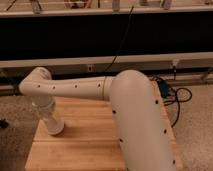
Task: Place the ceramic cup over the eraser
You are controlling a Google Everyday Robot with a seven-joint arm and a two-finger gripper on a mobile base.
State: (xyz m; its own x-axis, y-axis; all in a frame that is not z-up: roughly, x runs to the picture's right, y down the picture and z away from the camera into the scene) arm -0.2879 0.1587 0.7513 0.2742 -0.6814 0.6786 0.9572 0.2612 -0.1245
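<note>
My white arm reaches across to the left side of the wooden table [95, 140] and its wrist points straight down. My gripper [50, 115] is at the wrist's lower end, well above the table. A small white tapered shape [55, 127], which is the end of my own arm, is held above the wood. I cannot make out the ceramic cup. The black eraser is hidden.
The big white upper arm [140, 125] covers the table's right half. A blue thing [165, 92] with black cables [182, 95] lies on the speckled floor at the right. A dark bench front [105, 35] runs along the back.
</note>
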